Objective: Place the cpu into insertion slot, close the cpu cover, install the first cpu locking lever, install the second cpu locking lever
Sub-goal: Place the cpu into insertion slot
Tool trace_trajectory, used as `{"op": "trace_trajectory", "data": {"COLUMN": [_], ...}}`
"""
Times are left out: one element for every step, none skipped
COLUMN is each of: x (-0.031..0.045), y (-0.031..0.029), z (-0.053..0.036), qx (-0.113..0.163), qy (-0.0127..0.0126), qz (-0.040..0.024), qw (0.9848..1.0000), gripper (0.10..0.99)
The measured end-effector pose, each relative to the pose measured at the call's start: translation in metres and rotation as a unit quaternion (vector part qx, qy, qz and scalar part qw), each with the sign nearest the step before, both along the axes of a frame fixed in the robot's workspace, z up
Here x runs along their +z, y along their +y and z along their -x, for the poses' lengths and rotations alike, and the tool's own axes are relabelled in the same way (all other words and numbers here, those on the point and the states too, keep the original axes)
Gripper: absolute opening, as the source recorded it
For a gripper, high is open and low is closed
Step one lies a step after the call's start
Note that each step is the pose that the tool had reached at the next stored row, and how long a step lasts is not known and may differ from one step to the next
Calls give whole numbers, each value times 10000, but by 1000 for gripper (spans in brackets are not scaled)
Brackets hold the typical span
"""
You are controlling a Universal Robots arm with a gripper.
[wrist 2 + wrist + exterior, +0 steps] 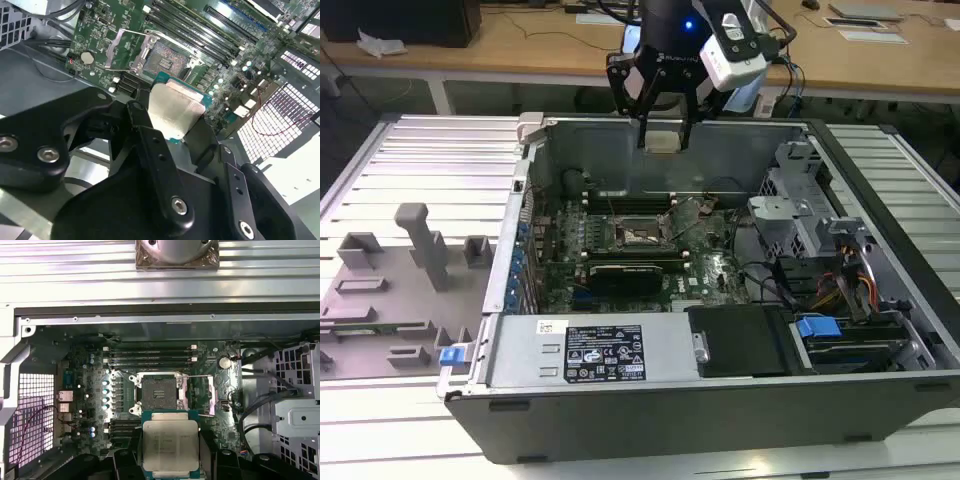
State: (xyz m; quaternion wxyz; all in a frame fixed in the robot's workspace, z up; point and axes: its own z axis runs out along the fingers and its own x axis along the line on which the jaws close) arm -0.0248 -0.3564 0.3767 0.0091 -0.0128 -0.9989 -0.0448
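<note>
In the exterior view the black gripper [662, 132], clamped on the small flat silvery square cpu [662, 143], hangs high, well apart from the empty square insertion slot [638, 232] below; in the second wrist view that insertion slot [167, 60] lies beyond the cpu [175, 112]; in the first wrist view the insertion slot [159, 392] again lies just past the cpu [170, 447], edges roughly parallel.

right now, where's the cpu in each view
Exterior view: the cpu hangs in the gripper, upper middle, above the empty cpu socket.
Second wrist view: the cpu, tilted, between the fingers, near the socket.
First wrist view: the cpu, flat, next to the socket.
Shared landmark: the empty socket.
</note>
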Motion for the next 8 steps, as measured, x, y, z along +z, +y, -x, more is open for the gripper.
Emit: {"op": "trace_trajectory", "data": {"x": [0, 0, 0, -3, -30, -62, -80, -99], "y": [0, 0, 0, 0, 0, 0, 1, 3], "z": [0, 0, 0, 0, 0, 0, 0, 0], "qx": [0, 0, 0, 0, 0, 0, 0, 1], "qy": [0, 0, 0, 0, 0, 0, 0, 0], "qz": [0, 0, 0, 1, 0, 0, 0, 0], "qw": [10000, 10000, 10000, 10000, 10000, 10000, 10000, 10000], "gripper": [541, 541, 541, 541, 541, 541, 541, 541]}}
